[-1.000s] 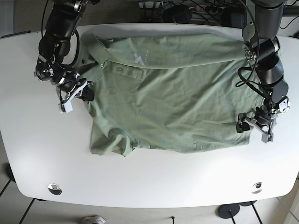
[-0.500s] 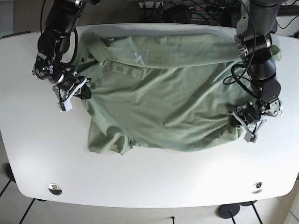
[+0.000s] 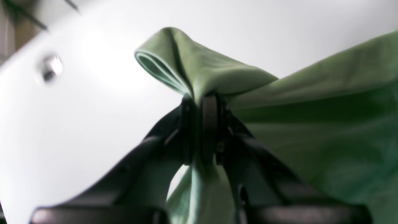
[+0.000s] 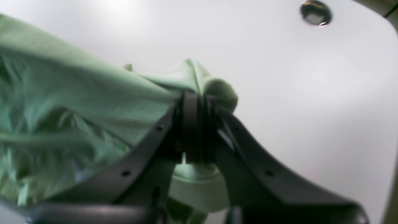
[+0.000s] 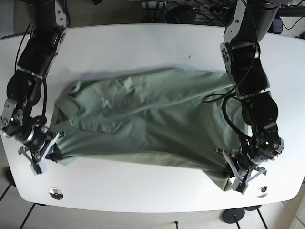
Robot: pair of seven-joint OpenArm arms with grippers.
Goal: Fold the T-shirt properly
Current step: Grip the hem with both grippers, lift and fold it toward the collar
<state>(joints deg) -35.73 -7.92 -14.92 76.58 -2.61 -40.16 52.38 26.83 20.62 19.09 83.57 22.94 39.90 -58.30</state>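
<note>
Over the white counter (image 5: 143, 43) the green T-shirt (image 5: 152, 124) is held up by its front edge, spread wide and pulled toward the near edge. No container anywhere on it.

Left tool (image 5: 240, 169): jaws clamped on a bunched corner of fabric, near the front left of the base view; wrist view shows cloth pinched between the pads, a rolled hem (image 3: 161, 67) rising above them.

Right tool (image 5: 43, 152): closed on the opposite corner, front right of the base view, a rounded fold of cloth (image 4: 217, 88) bulging past the fingertips.

Edges: both gripped corners are held up close to the counter's front rim; two metal grommets (image 5: 55, 192) just beyond. Far strip of the counter bare, some free surface behind the shirt.

Fabric: soft, matte knit, creased in long shallow ridges running between the two grips; small white logo (image 5: 106, 102) showing. Counter smooth, glossy.
</note>
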